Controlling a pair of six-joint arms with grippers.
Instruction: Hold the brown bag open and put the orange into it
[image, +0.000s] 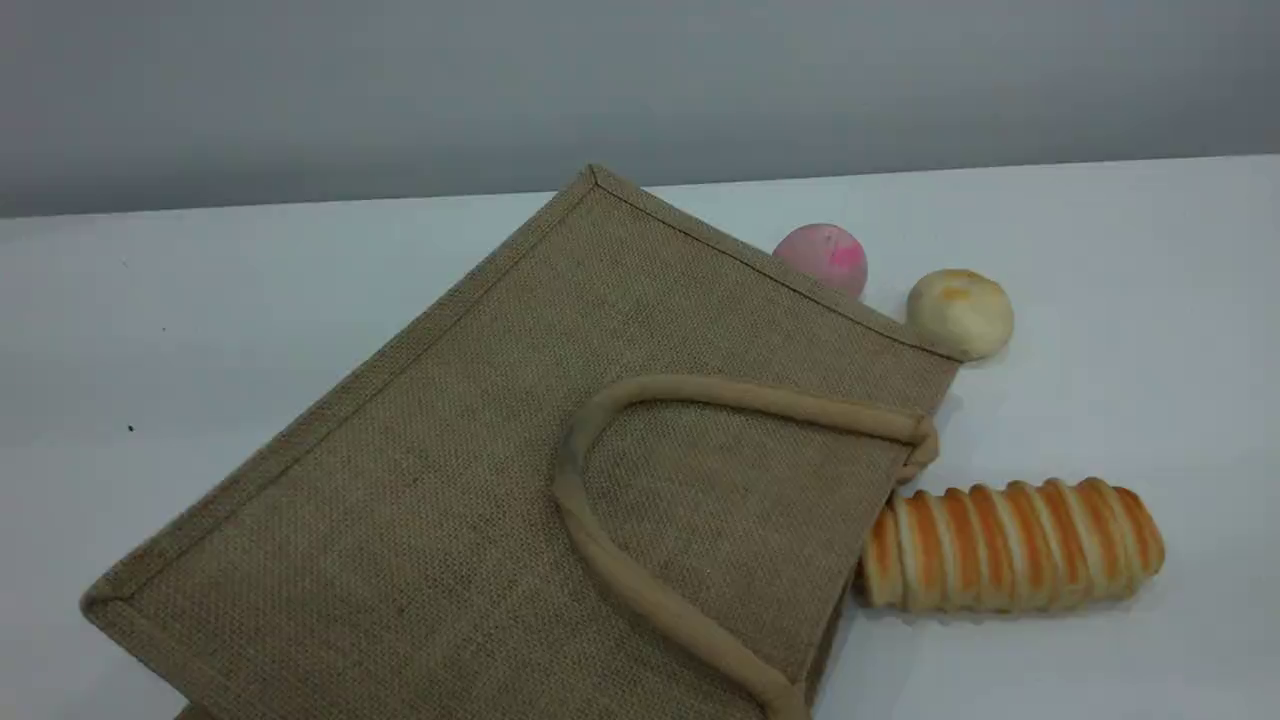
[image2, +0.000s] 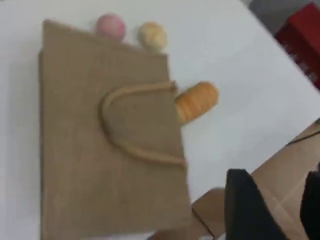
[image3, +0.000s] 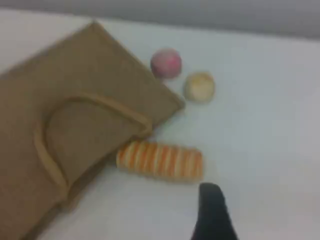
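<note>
The brown bag (image: 450, 480) lies flat on the white table, its mouth toward the right and one beige handle (image: 600, 540) looped over its upper face. It also shows in the left wrist view (image2: 100, 150) and the right wrist view (image3: 75, 100). The orange is out of view. Neither arm shows in the scene view. My left gripper (image2: 277, 205) hovers off the bag's near right corner, its two dark fingers apart with nothing between them. One dark fingertip (image3: 212, 215) of my right gripper hangs over bare table below the loaf, holding nothing.
A pink ball (image: 822, 258) and a pale yellow bun (image: 960, 313) sit by the bag's far edge. A striped bread loaf (image: 1010, 545) lies against the bag's mouth. Beyond the table edge are a cardboard surface (image2: 280, 170) and a red box (image2: 302, 40).
</note>
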